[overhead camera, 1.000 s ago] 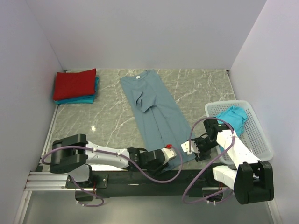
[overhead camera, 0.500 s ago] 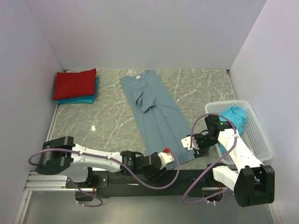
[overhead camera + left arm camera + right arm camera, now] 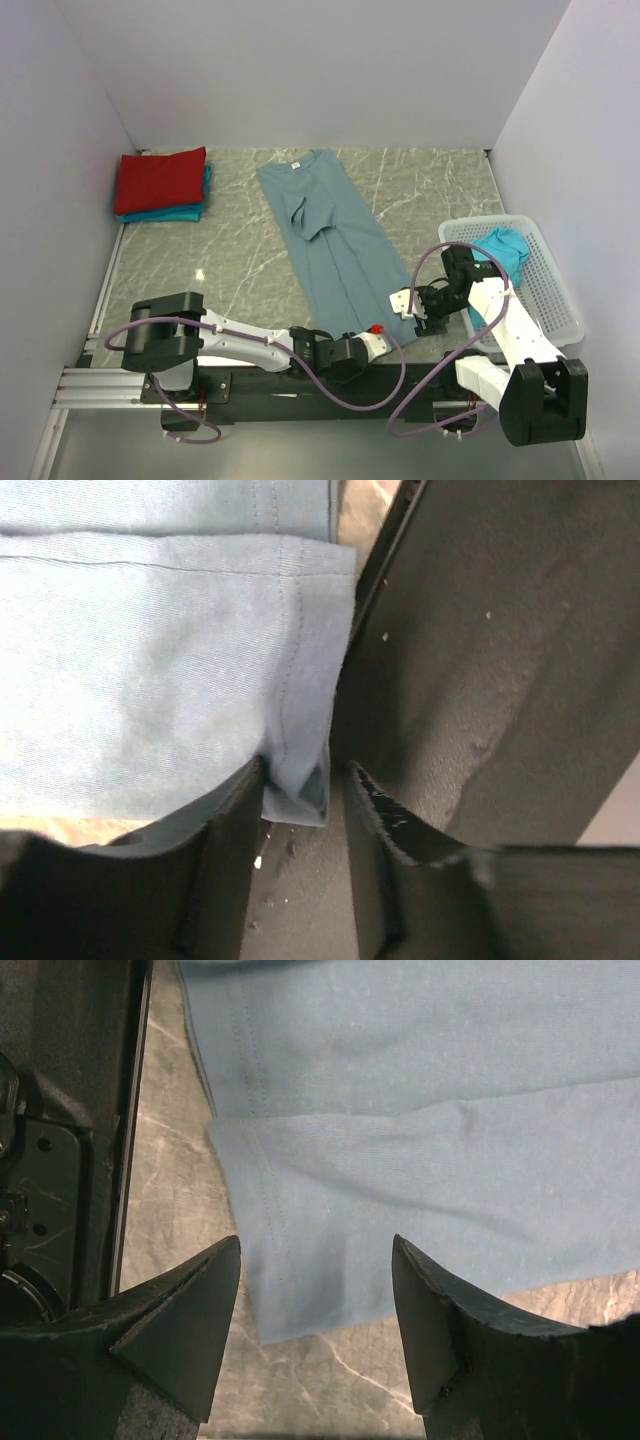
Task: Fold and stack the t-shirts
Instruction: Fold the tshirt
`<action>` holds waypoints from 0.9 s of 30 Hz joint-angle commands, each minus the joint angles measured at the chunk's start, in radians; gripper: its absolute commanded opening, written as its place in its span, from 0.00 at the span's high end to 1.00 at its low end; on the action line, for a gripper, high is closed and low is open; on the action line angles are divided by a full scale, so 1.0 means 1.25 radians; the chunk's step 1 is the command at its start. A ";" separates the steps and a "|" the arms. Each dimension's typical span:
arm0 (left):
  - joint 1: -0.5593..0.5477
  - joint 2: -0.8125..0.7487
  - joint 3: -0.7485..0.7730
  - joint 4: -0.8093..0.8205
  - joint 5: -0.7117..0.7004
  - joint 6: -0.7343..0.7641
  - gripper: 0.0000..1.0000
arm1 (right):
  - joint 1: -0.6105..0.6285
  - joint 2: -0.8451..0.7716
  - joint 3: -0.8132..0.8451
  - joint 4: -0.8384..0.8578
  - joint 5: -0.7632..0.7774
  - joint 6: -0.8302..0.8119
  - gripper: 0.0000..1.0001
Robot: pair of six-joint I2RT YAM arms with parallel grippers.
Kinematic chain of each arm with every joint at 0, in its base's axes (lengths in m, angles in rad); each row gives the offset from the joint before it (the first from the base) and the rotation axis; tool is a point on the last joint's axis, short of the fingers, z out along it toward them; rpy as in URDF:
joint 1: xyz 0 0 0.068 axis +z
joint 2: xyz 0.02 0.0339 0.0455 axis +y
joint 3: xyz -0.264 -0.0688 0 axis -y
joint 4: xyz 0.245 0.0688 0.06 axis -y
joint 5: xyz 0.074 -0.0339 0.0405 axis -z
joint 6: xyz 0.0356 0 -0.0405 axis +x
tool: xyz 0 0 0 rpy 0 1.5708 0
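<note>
Slate-blue shirt narrow-folded, flat, centre; red shirt folded atop teal stack, far-left.

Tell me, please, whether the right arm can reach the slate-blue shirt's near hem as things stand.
Probably yes: the right gripper is open just above the near hem corner of the slate-blue shirt, with nothing lying between.

Robot lab test cell, viewed from above. Plain pale walls box in a marble-patterned surface on three sides. Along the bottom of the frame, a left arm and a right arm, both white and black, are bolted beside a bare metal rail. Purple cables loop loosely from them. A blue shirt lies flat at centre, and a white basket sits at the right edge.
</note>
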 commanded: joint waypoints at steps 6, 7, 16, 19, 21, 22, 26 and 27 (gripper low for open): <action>-0.022 0.040 0.014 -0.067 -0.080 -0.053 0.74 | -0.007 -0.009 0.034 -0.031 -0.018 -0.001 0.32; -0.027 0.040 0.013 -0.073 -0.082 -0.059 0.77 | -0.008 -0.008 0.033 -0.033 -0.014 -0.001 0.32; -0.030 -0.049 -0.025 -0.060 -0.096 -0.110 0.99 | -0.008 0.000 0.004 -0.053 0.080 -0.077 0.38; -0.026 -0.081 -0.035 -0.056 -0.094 -0.117 0.99 | -0.008 0.011 0.002 -0.051 0.142 -0.109 0.40; -0.021 -0.102 -0.039 -0.047 -0.088 -0.123 0.99 | -0.007 0.024 0.001 -0.044 0.163 -0.127 0.43; -0.014 -0.108 -0.038 -0.041 -0.080 -0.126 0.99 | -0.007 0.029 0.002 -0.044 0.171 -0.132 0.44; 0.013 -0.140 -0.040 -0.013 -0.047 -0.128 0.99 | 0.003 0.049 0.001 -0.045 0.180 -0.154 0.50; 0.018 -0.144 -0.040 -0.009 -0.042 -0.128 0.99 | 0.010 0.050 -0.004 -0.042 0.184 -0.155 0.50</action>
